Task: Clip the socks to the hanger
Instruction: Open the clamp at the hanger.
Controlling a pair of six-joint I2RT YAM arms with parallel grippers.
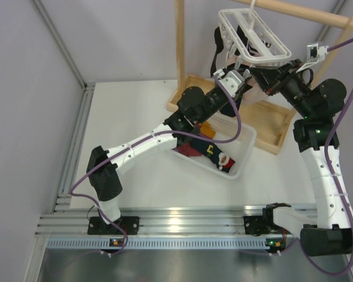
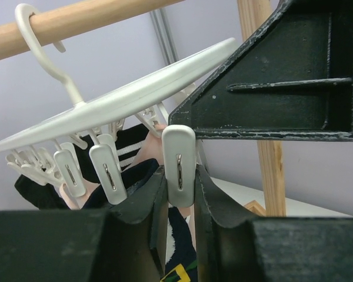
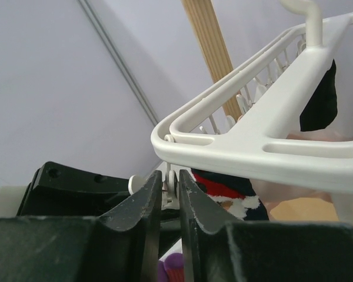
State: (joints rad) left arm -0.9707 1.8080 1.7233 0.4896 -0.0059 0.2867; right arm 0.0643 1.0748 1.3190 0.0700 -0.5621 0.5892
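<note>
My left gripper (image 2: 179,187) is closed on a white peg (image 2: 179,154) of the hanger (image 2: 123,97), a white plastic frame hung tilted by its hook from a wooden bar (image 2: 76,20). A navy sock (image 2: 181,242) with a yellow mark is visible behind that peg, through the gap between my fingers. My right gripper (image 3: 170,197) is pressed shut beneath the hanger's corner. A red-white Santa sock (image 3: 223,188) lies just behind it; whether it is pinched, I cannot tell.

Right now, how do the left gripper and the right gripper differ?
The left gripper has its jaws on either side of a white clothes peg; the right gripper has its jaws almost together, nothing wide between them. The left sits under the hanger rim, the right at its rounded corner. Both are up at the hanger.
</note>
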